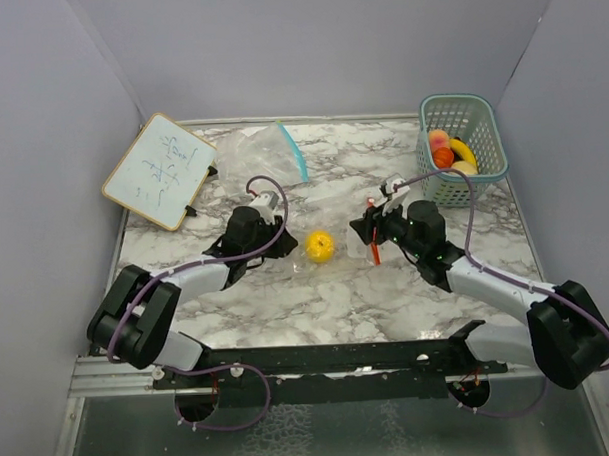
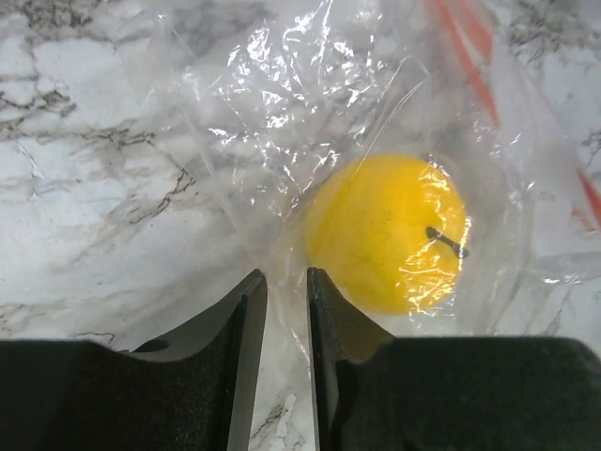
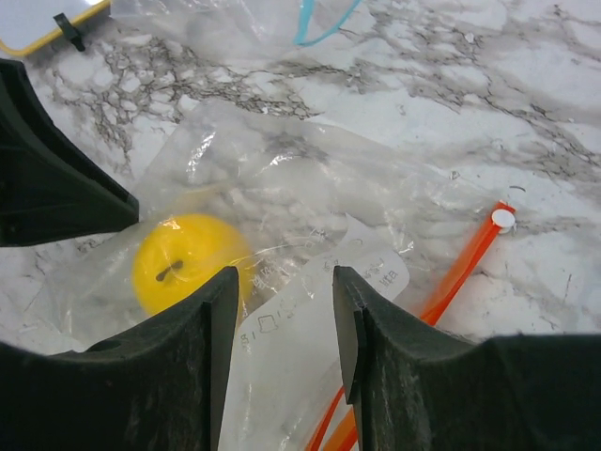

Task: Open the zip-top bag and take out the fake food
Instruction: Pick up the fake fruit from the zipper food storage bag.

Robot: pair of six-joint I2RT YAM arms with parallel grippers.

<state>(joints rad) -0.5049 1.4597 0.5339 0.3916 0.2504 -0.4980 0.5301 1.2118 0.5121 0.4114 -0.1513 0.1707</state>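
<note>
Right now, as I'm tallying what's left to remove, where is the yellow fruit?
In the top view the yellow fruit lies mid-table inside the clear zip-top bag, between the left gripper and the right gripper.

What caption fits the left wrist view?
Left jaws, narrowly parted, over a clear zip-top bag holding yellow fake fruit on marble table.

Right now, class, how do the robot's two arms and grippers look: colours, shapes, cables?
The left arm and right arm have black joints and pale grey links, each trailed by a lilac cable. The left gripper and right gripper each have two matt black, tapering fingers.
</note>
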